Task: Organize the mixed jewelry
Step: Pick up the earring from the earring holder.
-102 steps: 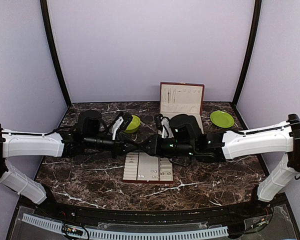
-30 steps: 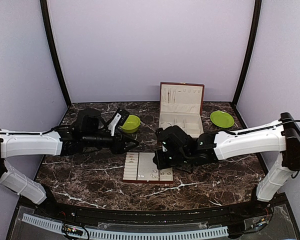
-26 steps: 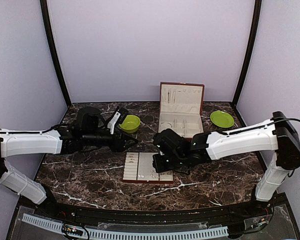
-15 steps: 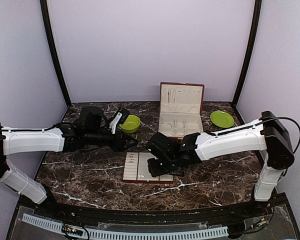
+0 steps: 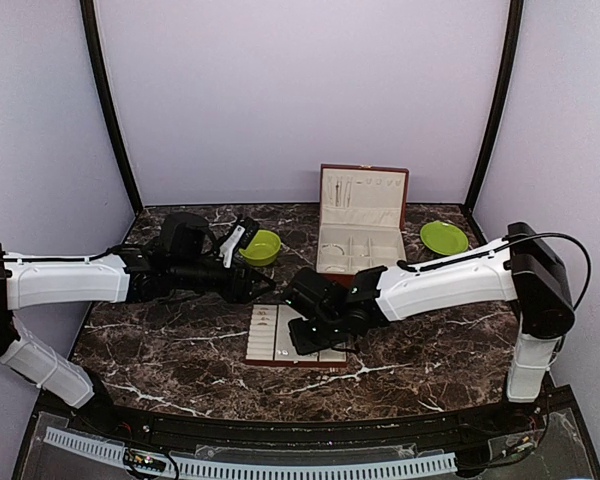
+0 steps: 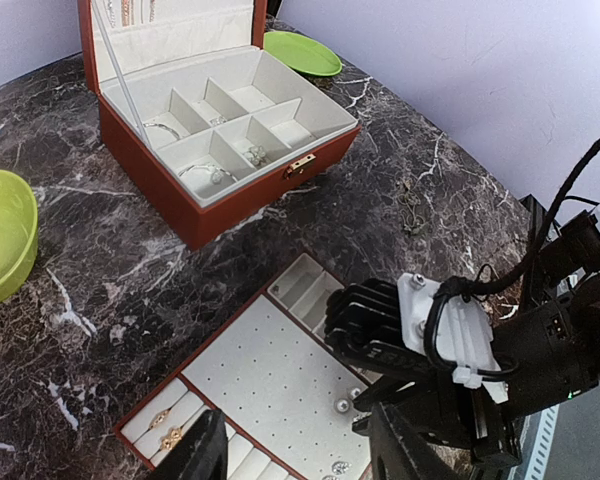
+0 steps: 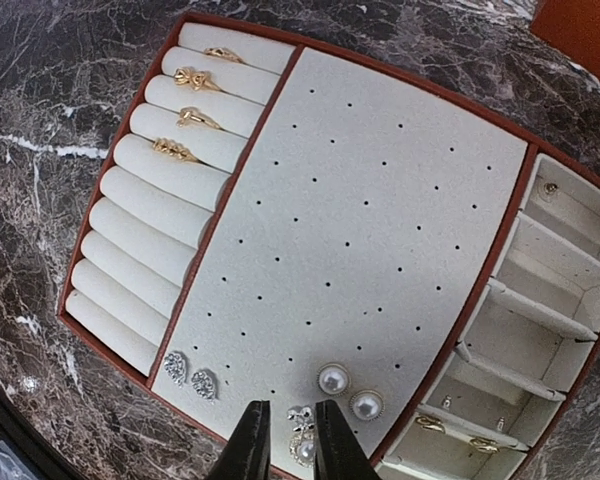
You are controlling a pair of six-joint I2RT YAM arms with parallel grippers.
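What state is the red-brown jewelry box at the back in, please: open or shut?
Open: the box has its lid standing upright, cream compartments exposed.

We find the right arm's black gripper (image 7: 290, 445) low over the right half of the flat red-brown tray with cream lining (image 7: 380, 200), so that side is blocked from above, while its left ring rolls (image 7: 145, 240) lie uncovered. Between tray and the open red-brown jewellery box (image 6: 195, 150) we see a bare strip of dark marble tabletop (image 6: 130, 270).
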